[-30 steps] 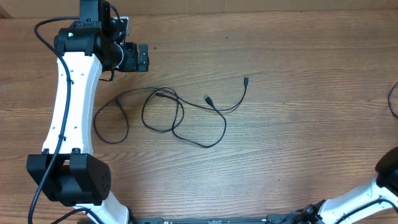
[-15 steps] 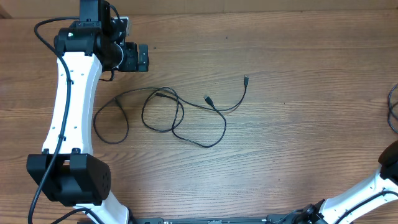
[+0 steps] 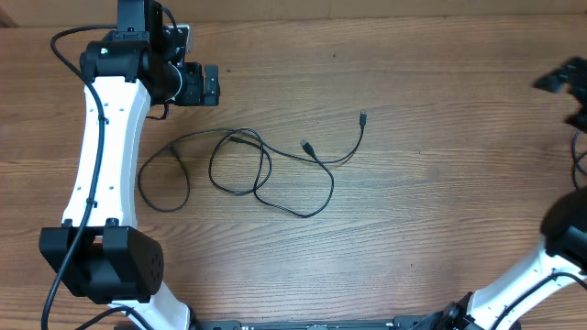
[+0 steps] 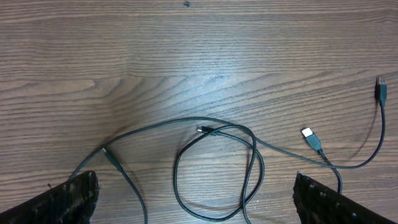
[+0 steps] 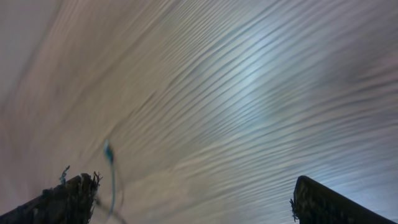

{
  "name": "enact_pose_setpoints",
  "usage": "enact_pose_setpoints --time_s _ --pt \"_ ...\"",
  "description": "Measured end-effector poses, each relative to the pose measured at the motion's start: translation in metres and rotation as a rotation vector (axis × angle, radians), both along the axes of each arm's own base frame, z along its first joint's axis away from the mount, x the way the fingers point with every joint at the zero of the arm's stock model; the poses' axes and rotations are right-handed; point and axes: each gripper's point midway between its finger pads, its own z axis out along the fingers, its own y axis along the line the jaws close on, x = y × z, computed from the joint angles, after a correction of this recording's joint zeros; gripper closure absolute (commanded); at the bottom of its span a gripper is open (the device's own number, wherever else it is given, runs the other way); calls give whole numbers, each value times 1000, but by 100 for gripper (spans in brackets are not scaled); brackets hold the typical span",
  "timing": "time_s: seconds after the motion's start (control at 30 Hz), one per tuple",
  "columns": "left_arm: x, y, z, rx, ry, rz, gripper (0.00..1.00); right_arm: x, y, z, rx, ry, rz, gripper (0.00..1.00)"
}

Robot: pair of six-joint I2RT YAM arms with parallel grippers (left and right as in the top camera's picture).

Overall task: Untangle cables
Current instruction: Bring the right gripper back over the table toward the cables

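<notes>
Right gripper (image 3: 560, 77) swung into overhead view at table's (image 3: 440, 229) right edge, jaws wide, empty. Left gripper (image 4: 196, 202) wide, empty, above unmoved looped cables (image 4: 186, 120).

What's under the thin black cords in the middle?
Only the brown wooden table. The thin black cords lie flat on it; where they cross, the upper strand covers the lower.

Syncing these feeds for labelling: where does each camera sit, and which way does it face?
Overhead: above the table, straight down on the cables; left arm, left gripper and right gripper show.
Left wrist: looks down on the cables; open fingers in bottom corners.
Right wrist: blurred, tilted over wood; its fingers likewise.
Overhead and left wrist share the cables.
</notes>
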Motion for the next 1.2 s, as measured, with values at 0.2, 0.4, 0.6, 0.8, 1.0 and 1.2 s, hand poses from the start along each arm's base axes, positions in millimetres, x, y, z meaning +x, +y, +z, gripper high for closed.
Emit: enact_pose_setpoints --time_s 0.2,0.4,0.6,0.8,1.0,1.2 --pt "0 0 0 0 0 0 0 17 95 -8 40 43 234 0" --pt "0 0 0 0 0 0 0 15 202 -28 65 111 482 0" --pt "0 0 0 0 0 0 1 6 291 -56 48 117 706 0" --pt "0 0 0 0 0 0 0 -16 357 -89 24 105 905 0" --pt "0 0 0 0 0 0 1 -48 400 -112 11 128 1054 0" --pt "0 0 0 0 0 0 1 -97 442 -128 -1 134 1320 0"
